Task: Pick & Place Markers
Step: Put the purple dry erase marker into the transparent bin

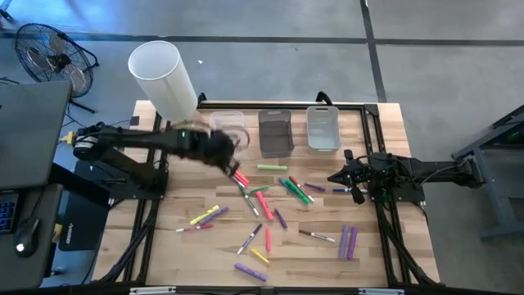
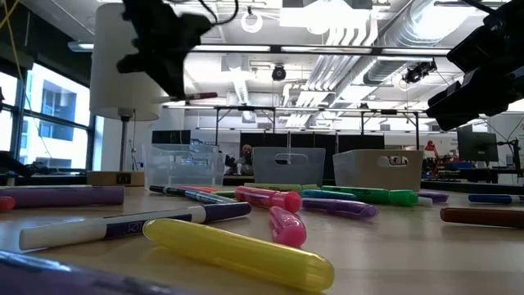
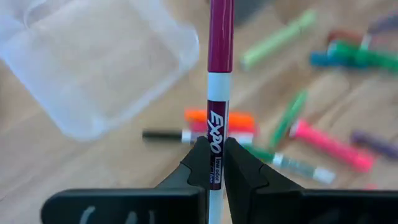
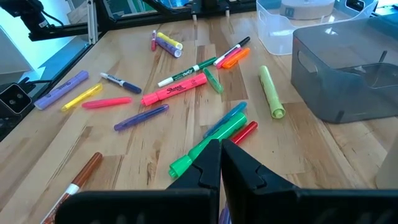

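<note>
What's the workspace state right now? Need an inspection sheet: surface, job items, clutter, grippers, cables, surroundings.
Surface: wooden table, black frame rails along its edges.
Job's things: markers scattered over the middle of the table; one magenta-capped Expo marker lifted clear of it. Three bins in a row at the far edge; they look empty.
Clutter: white cylinder at the far left corner.
Grippers: left gripper shut on the Expo marker, raised near the clear left bin; right gripper shut, empty, waiting at the right side.
Cables: nothing seen on the table.
Surroundings: floor fan, lab room beyond.
</note>
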Robot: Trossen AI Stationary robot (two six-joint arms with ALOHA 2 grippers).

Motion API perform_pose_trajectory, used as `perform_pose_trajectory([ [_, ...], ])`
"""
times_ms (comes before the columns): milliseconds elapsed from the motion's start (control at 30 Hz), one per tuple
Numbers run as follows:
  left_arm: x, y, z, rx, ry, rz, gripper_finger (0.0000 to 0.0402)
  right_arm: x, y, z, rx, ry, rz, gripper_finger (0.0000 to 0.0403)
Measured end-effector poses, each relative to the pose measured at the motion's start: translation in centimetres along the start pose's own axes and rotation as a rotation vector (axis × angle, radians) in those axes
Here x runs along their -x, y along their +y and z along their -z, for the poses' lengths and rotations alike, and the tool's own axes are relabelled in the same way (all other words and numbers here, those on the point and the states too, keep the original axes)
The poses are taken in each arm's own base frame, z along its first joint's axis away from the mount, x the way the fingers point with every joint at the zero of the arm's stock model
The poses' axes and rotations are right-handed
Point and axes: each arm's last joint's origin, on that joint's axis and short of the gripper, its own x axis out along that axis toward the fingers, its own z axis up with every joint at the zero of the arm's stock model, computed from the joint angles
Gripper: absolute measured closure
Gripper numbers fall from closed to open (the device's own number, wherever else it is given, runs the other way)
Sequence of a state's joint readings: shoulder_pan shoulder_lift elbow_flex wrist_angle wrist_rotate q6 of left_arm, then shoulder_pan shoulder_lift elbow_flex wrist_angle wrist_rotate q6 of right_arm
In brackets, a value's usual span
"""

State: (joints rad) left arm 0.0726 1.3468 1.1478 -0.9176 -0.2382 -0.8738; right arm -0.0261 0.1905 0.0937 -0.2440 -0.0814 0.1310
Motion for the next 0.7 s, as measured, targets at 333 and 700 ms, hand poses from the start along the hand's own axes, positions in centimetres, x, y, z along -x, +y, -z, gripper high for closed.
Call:
perform_pose_trajectory([
  [333, -5.2, 5.0, -5.9, 0.144, 0.072, 0.005, 0.0379, 0.0, 0.0, 0.0, 0.000, 0.000, 0.000, 0.0400],
  [700, -7.3, 7.1, -7.8, 0.176, 0.059, -0.014, 0.0330, 0.0, 0.0, 0.0, 0.000, 0.000, 0.003, 0.0400],
])
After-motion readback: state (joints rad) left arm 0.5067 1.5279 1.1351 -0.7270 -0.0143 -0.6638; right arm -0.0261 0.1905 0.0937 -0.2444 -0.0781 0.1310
